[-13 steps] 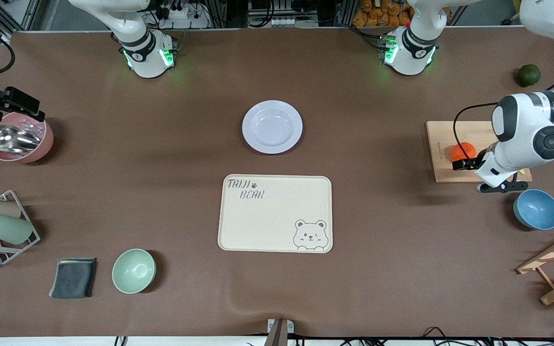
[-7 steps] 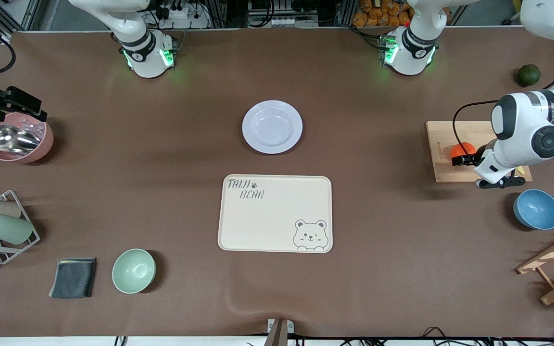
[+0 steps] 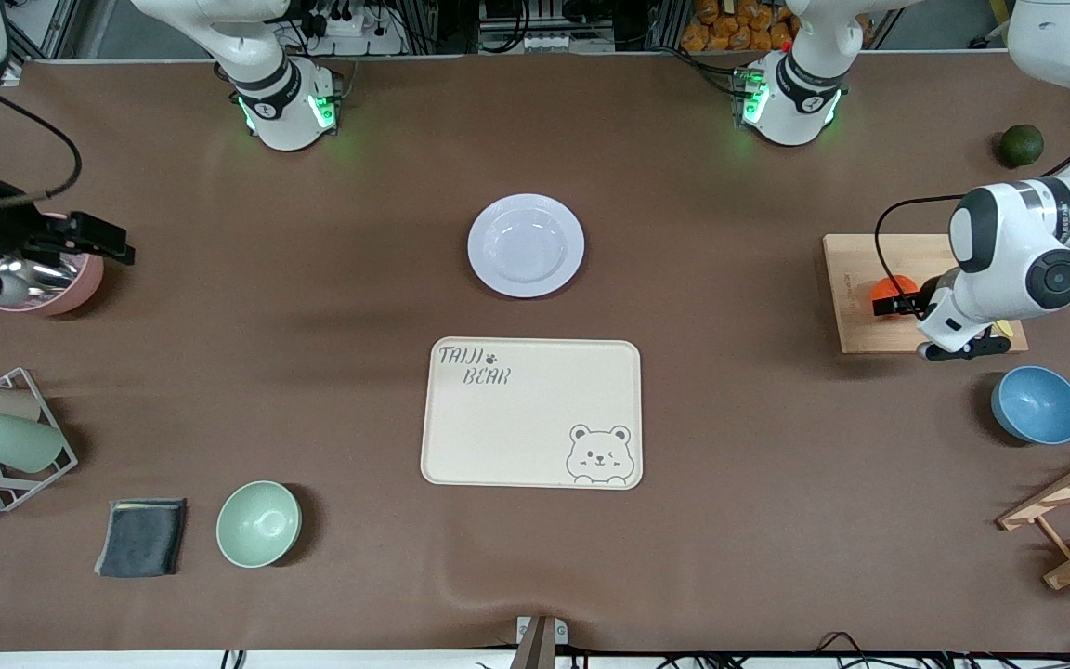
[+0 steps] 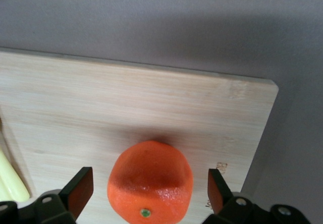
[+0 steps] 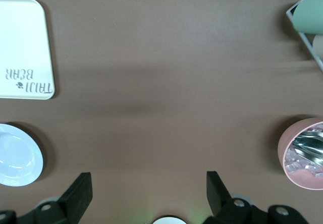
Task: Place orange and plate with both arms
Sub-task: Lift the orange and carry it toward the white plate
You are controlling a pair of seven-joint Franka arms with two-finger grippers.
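The orange [image 3: 890, 293] sits on a wooden cutting board [image 3: 855, 279] at the left arm's end of the table. My left gripper [image 3: 931, 325] is open, low over the board. In the left wrist view [image 4: 149, 189] its fingers [image 4: 81, 189] stand on either side of the orange [image 4: 150, 181] with a gap on each side. The lavender-white plate [image 3: 526, 245] lies empty mid-table, between the arm bases and the cream tray; it also shows in the right wrist view [image 5: 17, 156]. My right gripper [image 3: 43, 265] is open and empty high above the table between the plate and the pink bowl [image 3: 71, 279]; the right wrist view [image 5: 149, 191] shows the bowl off to the right.
The cream bear-printed tray [image 3: 531, 412] lies nearer the front camera than the plate. A blue bowl [image 3: 1037, 404] sits near the board and a dark green fruit [image 3: 1020, 145] nearer the bases. A green bowl [image 3: 258, 523], grey cloth [image 3: 141, 536] and cup rack [image 3: 6, 437] are at the right arm's end.
My left gripper has closed in over the orange, which now sits between its fingers. My right gripper has moved from the table's edge in high above the table, toward the middle.
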